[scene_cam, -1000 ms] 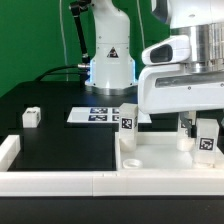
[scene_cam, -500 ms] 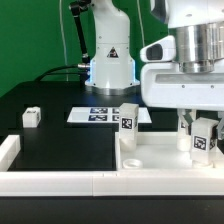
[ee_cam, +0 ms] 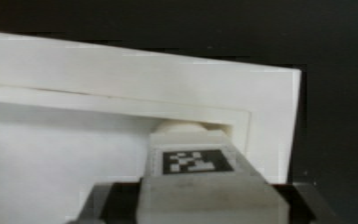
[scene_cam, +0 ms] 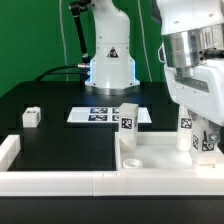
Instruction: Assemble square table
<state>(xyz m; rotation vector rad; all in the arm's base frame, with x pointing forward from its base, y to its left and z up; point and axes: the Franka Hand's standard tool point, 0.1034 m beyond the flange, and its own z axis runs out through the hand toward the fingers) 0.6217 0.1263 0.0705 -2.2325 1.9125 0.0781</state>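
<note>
The white square panel lies at the exterior view's right, raised rim up. One tagged leg stands upright on its far left corner. My gripper is shut on another tagged leg, held upright over the panel's right side. Close beside it stands a further tagged leg. In the wrist view the held leg sits between my dark fingers, its far end at the panel's corner socket. A small loose leg rests on the black table at the left.
The marker board lies flat behind the panel, before the arm's base. Low white border rails run along the front and the left of the black table.
My wrist has turned over the panel's right side, so the gripper body shows a narrower face. The held leg has stayed at the same corner.
</note>
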